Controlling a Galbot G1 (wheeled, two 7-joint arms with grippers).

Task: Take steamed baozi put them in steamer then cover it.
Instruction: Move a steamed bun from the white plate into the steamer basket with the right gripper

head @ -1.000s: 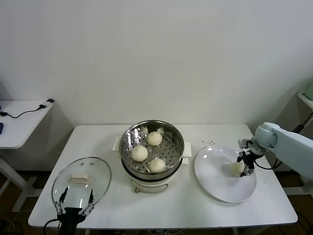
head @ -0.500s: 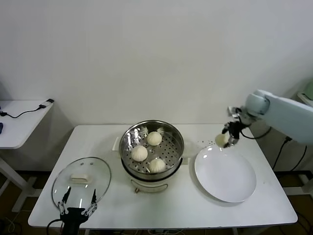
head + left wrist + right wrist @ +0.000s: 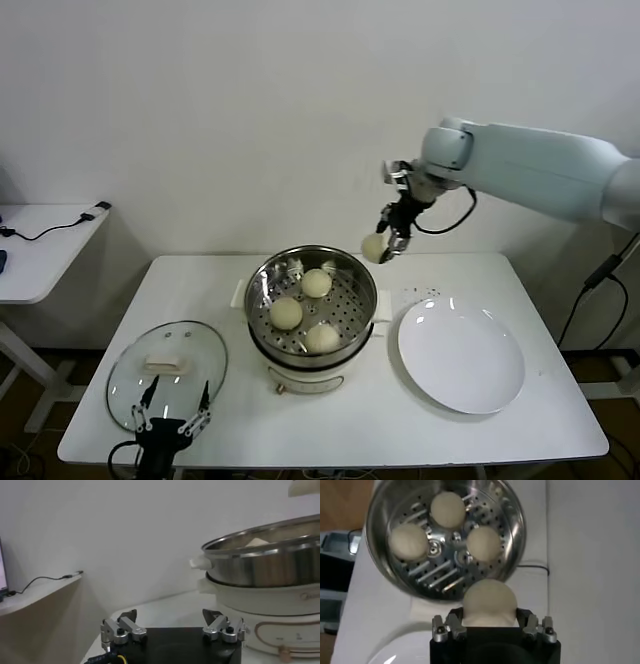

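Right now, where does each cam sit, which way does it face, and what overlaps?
Head: high, looking forward and down at the table; both arms show, right gripper carrying a baozi.
Left wrist: low at the table edge, facing the steamer; its open left gripper shows.
Right wrist: above, looking down into the steamer; its jaws hold the baozi.
Shared: all three see the steamer.

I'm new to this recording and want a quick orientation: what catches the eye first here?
The right gripper holds a steamed baozi in the air just past the far right rim of the steamer, where three more buns sit on the perforated tray. Right of the steamer lies a bare white plate. The glass cover rests on the table at front left, with the open left gripper hovering at its near edge.
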